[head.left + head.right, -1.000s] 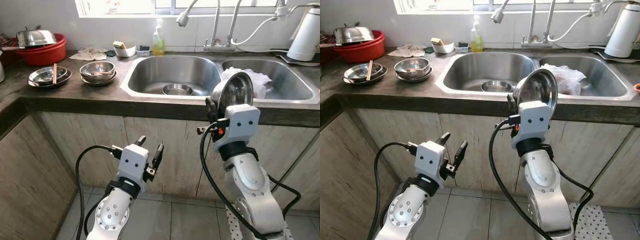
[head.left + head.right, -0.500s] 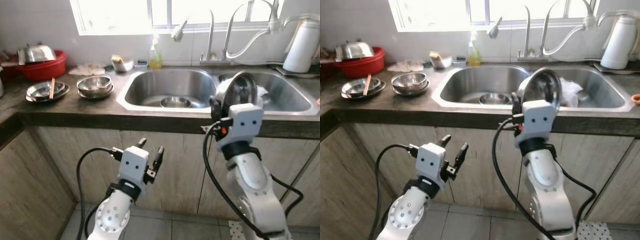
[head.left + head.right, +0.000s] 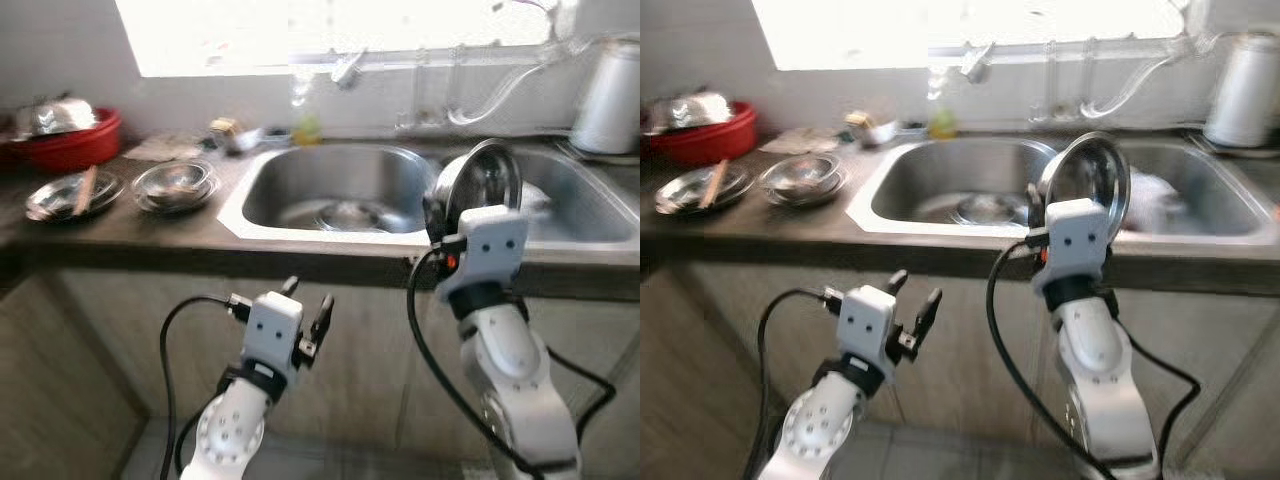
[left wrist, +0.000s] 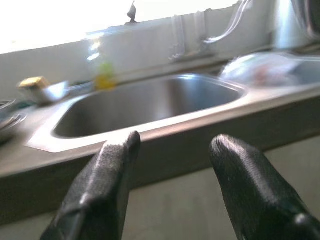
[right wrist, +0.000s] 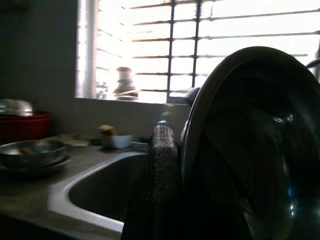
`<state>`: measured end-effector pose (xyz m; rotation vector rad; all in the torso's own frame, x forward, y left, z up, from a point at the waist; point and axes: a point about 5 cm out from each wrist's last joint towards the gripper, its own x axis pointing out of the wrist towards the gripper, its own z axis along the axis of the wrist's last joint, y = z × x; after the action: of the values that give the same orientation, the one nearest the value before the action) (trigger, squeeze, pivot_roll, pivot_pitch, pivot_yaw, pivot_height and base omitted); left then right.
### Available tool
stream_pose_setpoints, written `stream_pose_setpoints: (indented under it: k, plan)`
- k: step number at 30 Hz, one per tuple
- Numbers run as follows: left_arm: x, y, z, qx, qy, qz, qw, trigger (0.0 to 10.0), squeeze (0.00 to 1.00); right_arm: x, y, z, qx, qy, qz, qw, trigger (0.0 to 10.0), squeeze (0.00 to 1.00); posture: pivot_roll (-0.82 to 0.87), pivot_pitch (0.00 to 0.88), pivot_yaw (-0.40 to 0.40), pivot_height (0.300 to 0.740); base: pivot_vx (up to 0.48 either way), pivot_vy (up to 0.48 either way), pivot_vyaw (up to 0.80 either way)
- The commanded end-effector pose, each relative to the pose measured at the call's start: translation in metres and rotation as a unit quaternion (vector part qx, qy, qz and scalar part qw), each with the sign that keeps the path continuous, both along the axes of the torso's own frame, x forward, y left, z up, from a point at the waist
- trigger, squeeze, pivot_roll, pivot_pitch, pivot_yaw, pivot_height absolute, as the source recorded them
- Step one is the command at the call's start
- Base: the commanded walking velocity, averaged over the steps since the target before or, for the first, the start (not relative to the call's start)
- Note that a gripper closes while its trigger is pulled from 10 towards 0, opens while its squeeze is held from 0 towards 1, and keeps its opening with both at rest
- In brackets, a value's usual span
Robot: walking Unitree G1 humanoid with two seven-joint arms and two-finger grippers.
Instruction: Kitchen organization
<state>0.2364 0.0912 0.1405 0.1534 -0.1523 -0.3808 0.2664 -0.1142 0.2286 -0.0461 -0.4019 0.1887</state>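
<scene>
A dark stone counter [image 3: 150, 225] runs the width of the scene below a bright window, and a stainless double sink [image 3: 330, 195] is sunk into it right of the middle. A small round steel bowl [image 3: 345, 213] lies at the bottom of the sink's left basin, and white crumpled plastic [image 3: 1155, 195] sits in the right basin. At the counter's far left corner stands a red plastic basin [image 3: 75, 145] with a steel pot on top. Nearer the front edge on the left side lie a shallow steel plate [image 3: 70, 195] with a wooden stick across it and, just beside it towards the sink, a stack of steel bowls [image 3: 175, 183]. A white kettle [image 3: 612, 95] stands at the far right corner, and a yellow soap bottle [image 3: 305, 125] stands against the back wall behind the left basin. The right pincer [image 3: 440, 210] is raised in front of the counter's front edge, before the sink, closed on the rim of a round shiny steel bowl [image 3: 485, 180] held upright on edge. The left pincer [image 3: 305, 305] hangs low in front of the cabinet doors, its two black fingers [image 4: 105, 185] spread apart and holding nothing. The scene is somewhat blurred.
</scene>
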Motion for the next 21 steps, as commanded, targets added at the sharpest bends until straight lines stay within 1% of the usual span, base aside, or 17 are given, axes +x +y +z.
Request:
stream_pose_setpoints:
  k: [1, 10, 18, 21]
  plan:
    - [0.0008, -0.0019, 0.0028, -0.004, -0.004, -0.003, 1.000, 10.0, 0.00, 0.0011, -0.0020, 0.0027, 0.004, -0.002, 0.003, 1.000, 10.0, 0.00, 0.03, 0.000, -0.002, 0.740, 0.326, 0.000, 0.00]
    - [0.0003, -0.0027, 0.0025, -0.005, -0.003, -0.002, 1.000, 10.0, 0.00, 0.0007, -0.0047, -0.0030, 0.005, 0.009, -0.003, 1.000, 10.0, 0.00, 0.03, 0.000, -0.003, 0.740, 0.325, 0.000, 0.00]
    - [0.0001, -0.0040, 0.0015, -0.005, -0.001, -0.006, 1.000, 10.0, 0.00, 0.0017, -0.0025, -0.0027, 0.000, 0.010, 0.008, 1.000, 10.0, 0.00, 0.03, 0.000, -0.007, 0.740, 0.325, 0.000, 0.00]
    - [0.0001, -0.0045, 0.0011, -0.005, -0.001, -0.006, 1.000, 10.0, 0.00, 0.0031, -0.0002, -0.0028, -0.005, 0.012, 0.020, 1.000, 10.0, 0.00, 0.03, 0.000, -0.008, 0.740, 0.326, 0.000, 0.00]
